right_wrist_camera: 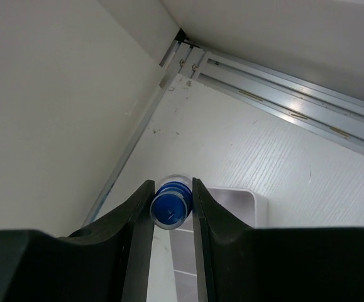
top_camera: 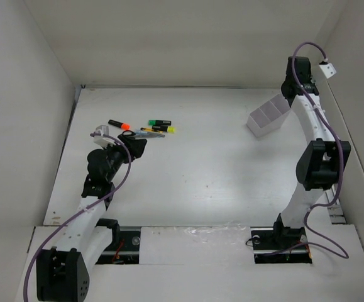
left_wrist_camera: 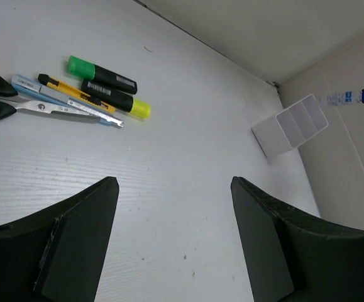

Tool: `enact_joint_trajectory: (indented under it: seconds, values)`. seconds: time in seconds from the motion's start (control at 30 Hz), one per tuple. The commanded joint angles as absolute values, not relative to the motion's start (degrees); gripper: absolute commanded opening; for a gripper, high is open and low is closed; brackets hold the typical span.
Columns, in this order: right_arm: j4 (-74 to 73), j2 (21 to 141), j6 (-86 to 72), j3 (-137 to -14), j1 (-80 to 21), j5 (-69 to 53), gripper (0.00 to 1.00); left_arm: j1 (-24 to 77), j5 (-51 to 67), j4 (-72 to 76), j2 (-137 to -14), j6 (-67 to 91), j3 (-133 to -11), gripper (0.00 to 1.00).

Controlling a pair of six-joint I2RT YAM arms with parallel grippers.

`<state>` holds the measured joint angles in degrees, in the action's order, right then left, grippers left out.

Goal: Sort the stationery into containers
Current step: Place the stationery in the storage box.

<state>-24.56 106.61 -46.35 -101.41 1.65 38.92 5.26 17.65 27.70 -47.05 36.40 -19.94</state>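
The stationery lies at the left: an orange-ended highlighter (top_camera: 119, 124), a green-ended one (top_camera: 159, 122) (left_wrist_camera: 103, 74), a yellow-ended one (top_camera: 166, 129) (left_wrist_camera: 116, 101), black-handled scissors (top_camera: 141, 133) (left_wrist_camera: 18, 104) and a thin yellow utility knife (left_wrist_camera: 68, 92). My left gripper (top_camera: 130, 148) (left_wrist_camera: 172, 184) is open and empty, just near of them. The white divided box (top_camera: 268, 117) (left_wrist_camera: 292, 126) (right_wrist_camera: 238, 202) stands at the back right. My right gripper (top_camera: 287, 94) (right_wrist_camera: 172, 189) is shut on the blue-capped bottle (right_wrist_camera: 171, 207) (left_wrist_camera: 345, 97), held above the box.
White walls close the table on the left, back and right. An aluminium rail (right_wrist_camera: 276, 75) runs along the wall foot behind the box. The right arm (top_camera: 320, 157) stands along the right wall.
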Motion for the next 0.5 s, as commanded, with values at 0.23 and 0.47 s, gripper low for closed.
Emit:
enact_joint_trajectory:
  seconds: [0.23,0.47]
  values:
    - [-23.12,108.72,-48.34,-100.90,1.76,38.76,0.02,5.71,18.81,31.20,-46.67,35.60,-21.80,0.70]
    - [-23.12,109.24,-48.34,-100.37,-0.61,40.96,0.02,5.71,18.81,31.20,-46.67,35.60,-21.80,0.70]
